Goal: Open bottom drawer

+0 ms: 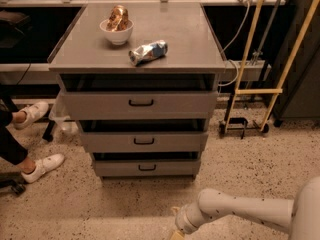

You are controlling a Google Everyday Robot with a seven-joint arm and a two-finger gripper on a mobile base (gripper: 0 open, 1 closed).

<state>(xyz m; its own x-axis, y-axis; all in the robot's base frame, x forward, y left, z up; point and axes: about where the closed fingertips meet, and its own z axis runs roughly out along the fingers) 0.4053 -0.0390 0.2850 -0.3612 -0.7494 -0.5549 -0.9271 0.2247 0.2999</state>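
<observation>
The grey cabinet (140,44) has three drawers. The bottom drawer (115,169) is the lowest and shortest front, with a small black loop handle (147,167) at its centre. A dark gap shows above its panel. My white arm (235,211) comes in from the lower right, low over the floor. Only the base of the gripper (176,234) shows at the picture's bottom edge, in front of the cabinet and below the bottom drawer, well apart from the handle.
A white bowl of snacks (116,28) and a silver and blue can lie on the cabinet top. A seated person's white shoes (42,166) are on the floor to the left. A yellow-framed cart (255,91) stands to the right.
</observation>
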